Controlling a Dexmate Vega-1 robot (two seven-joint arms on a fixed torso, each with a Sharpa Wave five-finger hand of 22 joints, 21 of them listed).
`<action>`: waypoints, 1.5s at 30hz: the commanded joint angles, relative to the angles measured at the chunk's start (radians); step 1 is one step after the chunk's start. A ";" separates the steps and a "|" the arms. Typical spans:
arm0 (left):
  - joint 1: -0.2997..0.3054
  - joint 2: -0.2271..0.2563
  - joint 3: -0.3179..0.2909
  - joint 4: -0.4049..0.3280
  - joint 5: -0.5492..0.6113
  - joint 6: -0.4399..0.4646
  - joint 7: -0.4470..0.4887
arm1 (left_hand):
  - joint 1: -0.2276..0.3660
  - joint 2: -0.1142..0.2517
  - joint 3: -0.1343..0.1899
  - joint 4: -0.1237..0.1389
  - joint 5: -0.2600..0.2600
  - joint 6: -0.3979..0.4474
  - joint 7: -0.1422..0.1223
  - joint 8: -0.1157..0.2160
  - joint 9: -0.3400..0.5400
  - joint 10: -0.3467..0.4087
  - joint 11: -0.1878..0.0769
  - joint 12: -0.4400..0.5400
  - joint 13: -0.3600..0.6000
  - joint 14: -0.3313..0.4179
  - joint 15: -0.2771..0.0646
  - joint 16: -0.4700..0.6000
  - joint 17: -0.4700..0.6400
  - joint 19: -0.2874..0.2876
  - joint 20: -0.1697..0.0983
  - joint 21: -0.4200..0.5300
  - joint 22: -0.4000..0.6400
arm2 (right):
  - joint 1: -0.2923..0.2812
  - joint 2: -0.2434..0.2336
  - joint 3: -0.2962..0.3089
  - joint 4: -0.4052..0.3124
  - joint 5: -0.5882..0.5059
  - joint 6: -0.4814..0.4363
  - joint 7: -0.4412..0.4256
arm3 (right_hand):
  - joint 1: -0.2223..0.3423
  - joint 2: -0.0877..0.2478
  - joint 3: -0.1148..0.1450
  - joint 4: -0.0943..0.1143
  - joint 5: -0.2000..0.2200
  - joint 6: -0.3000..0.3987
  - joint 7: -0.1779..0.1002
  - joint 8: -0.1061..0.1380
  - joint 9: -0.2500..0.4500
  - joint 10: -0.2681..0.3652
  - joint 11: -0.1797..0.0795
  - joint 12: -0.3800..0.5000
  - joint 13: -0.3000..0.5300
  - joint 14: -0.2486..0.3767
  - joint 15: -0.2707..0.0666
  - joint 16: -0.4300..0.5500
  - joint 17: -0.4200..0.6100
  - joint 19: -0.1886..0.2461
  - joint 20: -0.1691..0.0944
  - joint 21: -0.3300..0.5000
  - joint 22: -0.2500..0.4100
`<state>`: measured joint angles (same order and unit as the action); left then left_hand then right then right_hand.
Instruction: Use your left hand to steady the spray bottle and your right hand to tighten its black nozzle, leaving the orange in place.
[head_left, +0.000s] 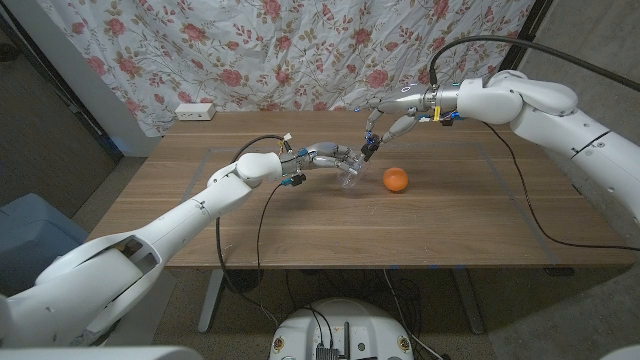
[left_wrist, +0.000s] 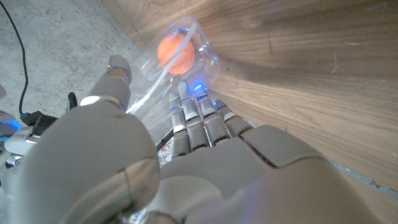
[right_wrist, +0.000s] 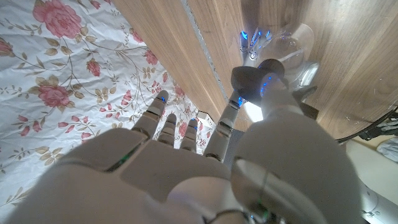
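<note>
We count one clear spray bottle (head_left: 352, 176) mid-table, our left hand (head_left: 325, 156) wrapped around it, and one orange (head_left: 395, 179) beside. Our right hand (head_left: 385, 115) is open at the black nozzle (head_left: 367, 148). Wooden table (head_left: 300, 220), floral curtain (head_left: 300, 50) behind.

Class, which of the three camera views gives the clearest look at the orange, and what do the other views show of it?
The head view: the orange sits whole and unobstructed on the table, just right of the clear spray bottle. The left wrist view shows it only blurred and distorted through the bottle's clear plastic. In the right wrist view I cannot make it out.
</note>
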<state>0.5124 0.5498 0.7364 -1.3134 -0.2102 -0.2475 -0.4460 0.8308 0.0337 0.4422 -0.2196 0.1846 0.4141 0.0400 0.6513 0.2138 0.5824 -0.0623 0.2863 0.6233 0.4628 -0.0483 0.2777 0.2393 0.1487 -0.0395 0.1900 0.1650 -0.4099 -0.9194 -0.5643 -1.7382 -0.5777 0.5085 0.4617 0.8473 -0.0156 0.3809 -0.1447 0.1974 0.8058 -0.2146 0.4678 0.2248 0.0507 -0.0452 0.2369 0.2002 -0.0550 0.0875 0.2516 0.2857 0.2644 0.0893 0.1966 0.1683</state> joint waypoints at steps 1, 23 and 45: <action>-0.004 -0.005 0.001 0.007 0.003 0.002 0.001 | -0.079 0.125 0.045 0.046 0.005 0.182 -0.089 0.109 0.008 0.078 -0.078 0.006 0.006 0.009 -0.105 0.001 0.005 0.010 -0.012 -0.002 0.003 | -0.013 0.001 0.007 -0.008 -0.009 -0.001 -0.041 | -0.013 0.000 -0.005 0.001 -0.005 0.022 -0.002 0.011 0.005 0.014 -0.001 0.007 0.000 0.011 0.002 0.008 0.004 0.013 -0.004 0.006 0.003; -0.014 -0.014 0.004 0.030 0.001 -0.006 -0.005 | -0.082 0.125 0.048 0.046 0.005 0.186 -0.087 0.108 0.008 0.079 -0.079 0.005 0.007 0.010 -0.106 0.000 0.005 0.011 -0.012 -0.002 0.003 | 0.018 0.001 -0.004 -0.006 0.067 -0.033 0.060 | -0.097 -0.002 -0.041 0.030 -0.015 -0.017 0.034 -0.013 -0.002 0.038 0.018 -0.001 0.001 0.020 0.012 0.012 0.006 0.012 0.030 0.000 0.004; -0.036 -0.030 0.008 0.076 0.001 -0.026 -0.018 | -0.083 0.126 0.049 0.046 0.005 0.188 -0.087 0.107 0.010 0.081 -0.077 0.004 0.007 0.009 -0.106 0.001 0.006 0.012 -0.012 -0.002 0.003 | 0.072 0.034 -0.042 0.038 0.144 -0.062 0.160 | -0.214 0.020 -0.077 0.073 -0.023 0.027 0.091 -0.009 -0.006 0.070 0.029 -0.005 0.003 0.031 0.017 0.018 0.012 0.018 0.046 0.000 0.005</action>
<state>0.4832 0.5230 0.7436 -1.2504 -0.2089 -0.2675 -0.4603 0.8307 0.0336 0.4436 -0.2209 0.1855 0.4145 0.0397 0.6513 0.2143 0.5822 -0.0626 0.2848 0.6277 0.4628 -0.0483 0.2777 0.2441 0.1487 -0.0395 0.1899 0.1650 -0.3557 -0.9005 -0.5911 -1.7169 -0.4658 0.4650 0.5864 0.6452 -0.0001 0.3028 -0.0807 0.1773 0.8136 -0.1174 0.4492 0.2165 0.1056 -0.0179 0.2321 0.2002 -0.0348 0.1031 0.2630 0.2952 0.2766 0.1343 0.1966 0.1700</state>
